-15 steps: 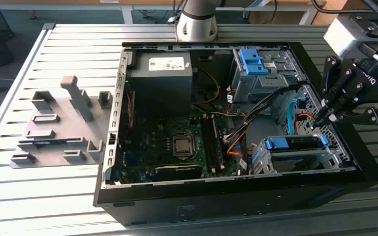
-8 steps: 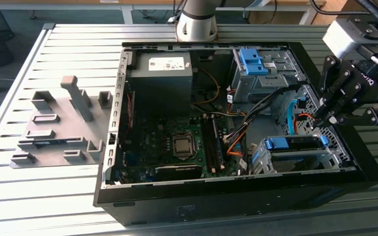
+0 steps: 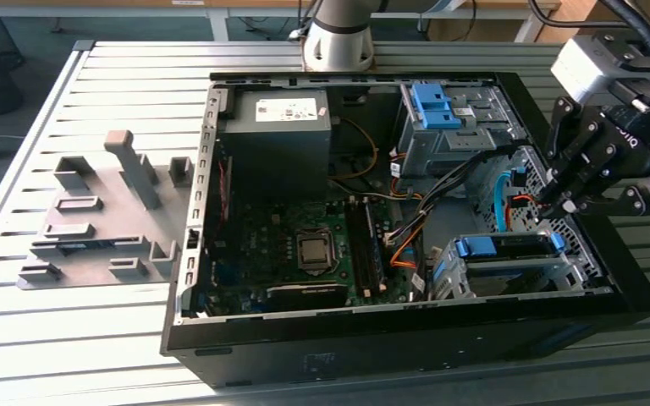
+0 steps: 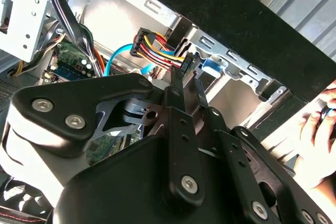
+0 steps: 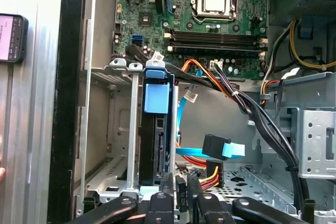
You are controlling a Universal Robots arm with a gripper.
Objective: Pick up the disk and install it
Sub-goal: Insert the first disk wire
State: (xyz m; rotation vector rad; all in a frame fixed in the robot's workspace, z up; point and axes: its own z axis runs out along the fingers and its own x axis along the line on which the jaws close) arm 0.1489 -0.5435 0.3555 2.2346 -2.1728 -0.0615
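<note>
Claw (image 3: 553, 203) narrow, empty, over case (image 3: 596, 330) edge; disk (image 3: 506, 248) seated in cage just below, long axis along case wall.

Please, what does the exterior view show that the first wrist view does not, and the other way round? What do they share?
Exterior view: the grey fixture plate lying on the slatted table at the exterior view's left, and the arm's base behind the computer case.

First wrist view: a phone lying beside the case, and a loose black connector on a blue cable.

Both: the disk with its blue rail, sitting in the metal drive cage, and the processor socket on the motherboard.
</note>
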